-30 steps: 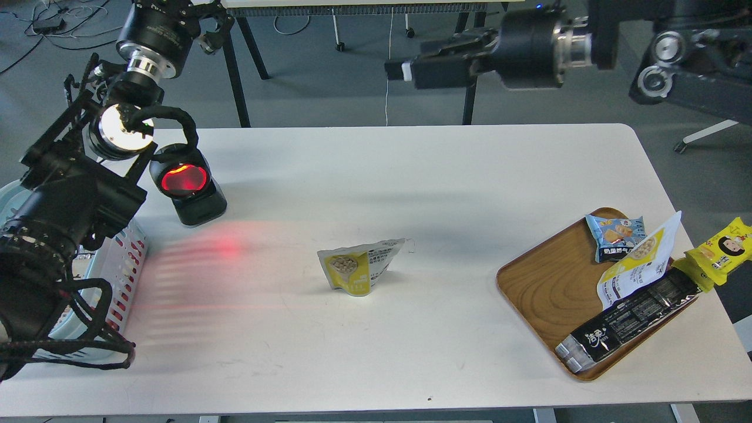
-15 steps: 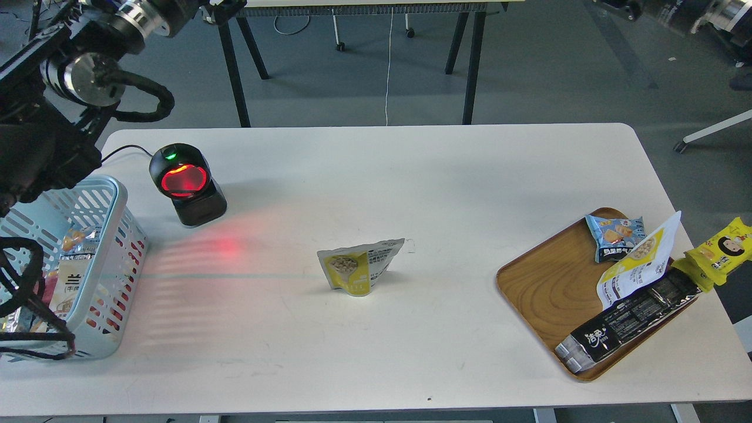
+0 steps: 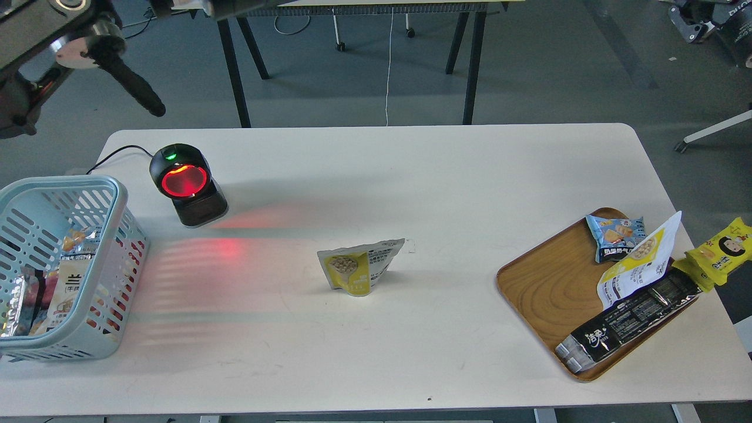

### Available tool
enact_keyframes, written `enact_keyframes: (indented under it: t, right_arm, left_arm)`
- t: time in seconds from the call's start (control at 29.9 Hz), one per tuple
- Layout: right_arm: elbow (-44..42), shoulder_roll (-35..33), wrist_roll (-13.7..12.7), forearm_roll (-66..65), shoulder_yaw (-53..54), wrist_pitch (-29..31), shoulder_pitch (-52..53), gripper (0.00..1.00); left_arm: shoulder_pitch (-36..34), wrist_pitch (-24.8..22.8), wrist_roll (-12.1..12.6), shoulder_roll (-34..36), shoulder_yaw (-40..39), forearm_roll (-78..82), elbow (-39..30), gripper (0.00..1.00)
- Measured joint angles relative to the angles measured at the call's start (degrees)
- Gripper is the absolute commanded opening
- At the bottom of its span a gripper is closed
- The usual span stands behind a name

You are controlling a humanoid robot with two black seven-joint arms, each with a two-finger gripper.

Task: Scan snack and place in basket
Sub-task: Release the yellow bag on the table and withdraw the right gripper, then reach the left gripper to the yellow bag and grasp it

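My left arm [image 3: 35, 53] shows only at the upper left corner of the frame, lifted clear of the counter [image 3: 411, 176]; its hand lies beyond the top edge, so I cannot say whether it is open or closed. My right arm [image 3: 719, 23] shows only as a dark piece in the upper right corner, and its hand is likewise out of sight.

Below the left arm, at the left edge of the frame, the basket [image 3: 111, 211] sits on the counter with several packets lying inside it. Just right of its far corner stands a black scanner [image 3: 187, 185], its round window glowing red with a small green light on top. Red light falls in stripes across the counter in front of the scanner and onto the basket's slotted side.

The snack [image 3: 358, 267] rests alone near the middle of the frame, well apart from basket and scanner. It is propped up on its lower edge, the yellow face with the round bean picture turned toward me.

At the right of the frame, a rectangular wooden tray [image 3: 546, 288] holds a small blue packet [image 3: 614, 235], a second white-and-yellow pouch [image 3: 640, 264] and a long black packet [image 3: 628, 323] that overhangs the tray's near rim. A yellow packet [image 3: 719, 252] lies just beside the tray at the counter's right edge.
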Motion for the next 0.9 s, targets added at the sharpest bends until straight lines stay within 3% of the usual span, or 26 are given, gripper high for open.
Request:
enact_keyframes:
  t: [0.17, 0.43, 0.67, 0.9]
  right_arm:
    - [-0.5, 3.5, 0.0, 0.1, 6.1, 0.0, -4.5, 0.99]
    - [-3.5, 9.9, 0.0, 0.0, 7.0, -2.8, -5.4, 0.99]
    - [-3.4, 11.2, 0.0, -0.1, 7.0, -2.8, -5.4, 0.99]
    - [-3.8, 11.2, 0.0, -0.1, 7.0, -2.6, -5.3, 0.99]
  left_arm:
    - [0.5, -1.8, 0.0, -3.4, 1.0, 18.1, -7.9, 0.88]
    - [1.7, -2.8, 0.3, -7.0, 8.0, 47.0, -14.8, 0.88]
    - [6.3, -2.8, 0.4, -7.3, 15.5, 67.6, -16.0, 0.77]
    - [9.5, -2.8, 0.3, -5.5, 17.1, 74.7, -19.8, 0.75]
